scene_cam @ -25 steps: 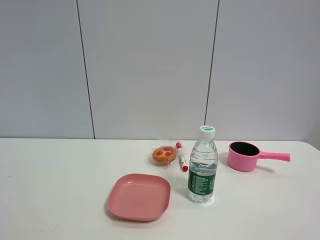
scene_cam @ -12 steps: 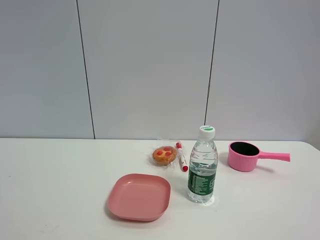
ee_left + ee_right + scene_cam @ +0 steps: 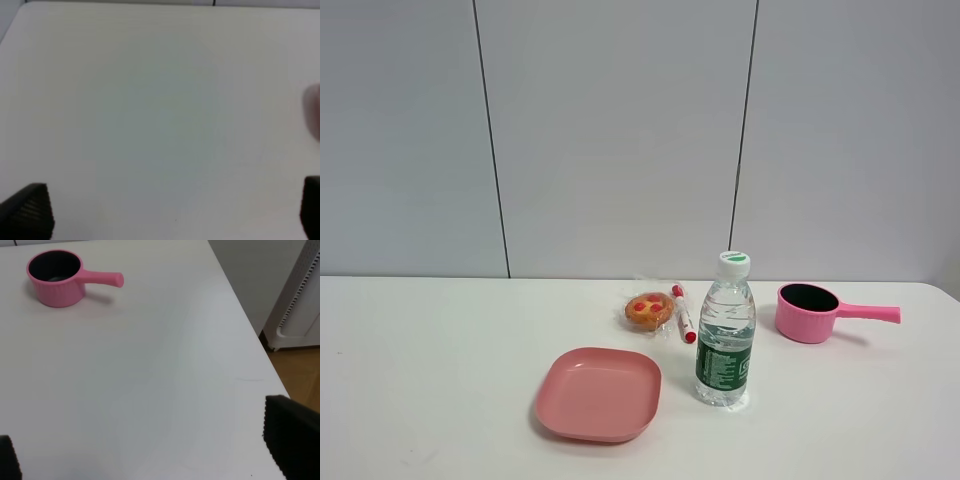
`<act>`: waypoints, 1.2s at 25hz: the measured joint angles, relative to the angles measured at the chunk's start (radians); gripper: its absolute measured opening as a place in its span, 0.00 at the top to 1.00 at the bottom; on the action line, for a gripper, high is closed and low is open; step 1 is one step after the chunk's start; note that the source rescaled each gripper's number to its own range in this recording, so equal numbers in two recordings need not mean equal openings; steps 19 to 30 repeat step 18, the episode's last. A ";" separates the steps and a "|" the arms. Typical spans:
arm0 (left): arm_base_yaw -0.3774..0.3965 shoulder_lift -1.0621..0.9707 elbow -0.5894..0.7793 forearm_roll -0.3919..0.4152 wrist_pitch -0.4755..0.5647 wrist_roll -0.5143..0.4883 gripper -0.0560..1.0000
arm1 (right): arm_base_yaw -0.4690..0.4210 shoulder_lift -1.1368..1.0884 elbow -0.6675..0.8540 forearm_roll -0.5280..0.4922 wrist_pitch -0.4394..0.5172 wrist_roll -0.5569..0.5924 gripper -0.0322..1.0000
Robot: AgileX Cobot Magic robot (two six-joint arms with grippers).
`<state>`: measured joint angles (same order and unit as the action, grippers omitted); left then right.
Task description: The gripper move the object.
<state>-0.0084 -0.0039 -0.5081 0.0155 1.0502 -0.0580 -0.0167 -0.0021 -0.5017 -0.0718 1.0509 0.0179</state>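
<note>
The clear water bottle (image 3: 725, 330) with white cap and dark green label stands upright on the white table, right of the pink plate, in the exterior high view. Neither arm shows in that view. In the left wrist view my left gripper (image 3: 172, 212) is open over bare table, only its black fingertips (image 3: 30, 207) showing. In the right wrist view my right gripper (image 3: 145, 452) is open and empty above the table near its right edge; one fingertip (image 3: 290, 437) shows large. The bottle is out of both wrist views.
A pink square plate (image 3: 599, 393) lies left of the bottle. A wrapped cookie (image 3: 648, 310) and a red-and-white marker (image 3: 683, 314) lie behind it. A pink saucepan (image 3: 810, 312), also in the right wrist view (image 3: 57, 277), sits at the right. The table's right edge (image 3: 245, 335) drops to the floor.
</note>
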 joint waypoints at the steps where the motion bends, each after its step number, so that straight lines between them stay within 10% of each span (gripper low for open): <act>1: 0.000 0.000 0.000 0.000 0.001 0.000 0.00 | 0.000 0.000 0.000 0.000 0.000 0.000 0.00; 30: 0.000 -0.001 0.000 0.000 0.001 0.000 0.00 | 0.000 0.000 0.000 0.000 0.000 0.000 0.00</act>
